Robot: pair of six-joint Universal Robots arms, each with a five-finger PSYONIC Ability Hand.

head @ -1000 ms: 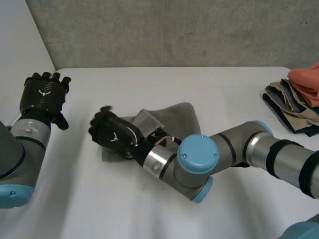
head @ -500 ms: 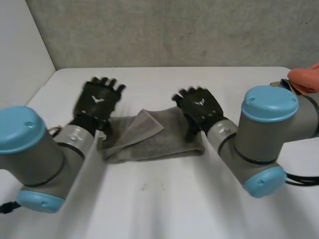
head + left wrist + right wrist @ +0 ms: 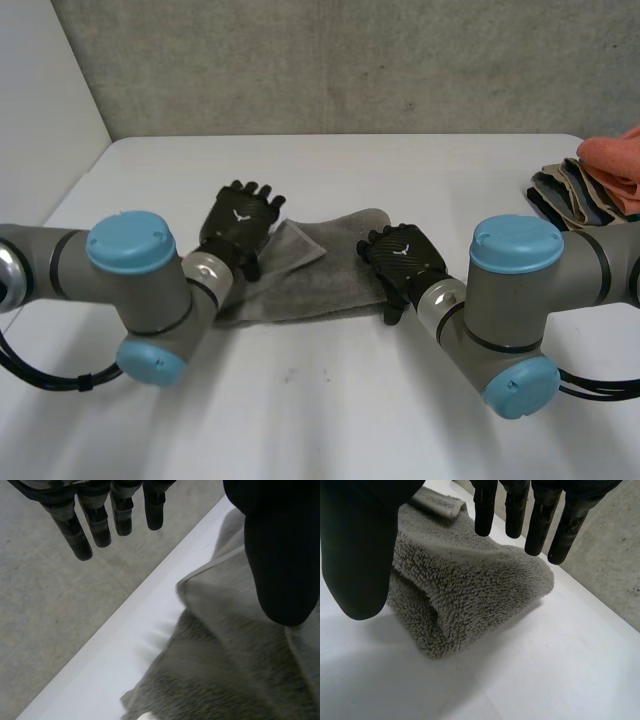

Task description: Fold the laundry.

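Nearest the camera, left elbow [image 3: 130, 245] and right elbow [image 3: 515, 250] are on the near side of the grey towel [image 3: 320, 270], one off each end, with a bare strip of desk [image 3: 330, 400] between them. The towel lies mid-desk, folded into a long band. Left hand [image 3: 238, 222] is over the towel's left end, fingers straight and spread wide of the thumb, holding nothing. In its wrist view the thumb is above a turned-over flap [image 3: 225, 595] with a hemmed edge, fingertips past the towel's far edge. Right hand [image 3: 403, 258] is over the towel's right end, also wide, fingers straight, nothing gripped. Under its palm that end is a rounded fold [image 3: 520, 580], doubled over. Can't tell if either hand touches the cloth. Beyond the towel the desk is bare up to the concrete wall [image 3: 350, 60]. Pile of clothes [image 3: 590, 195] sits well to the towel's right, at the desk edge.
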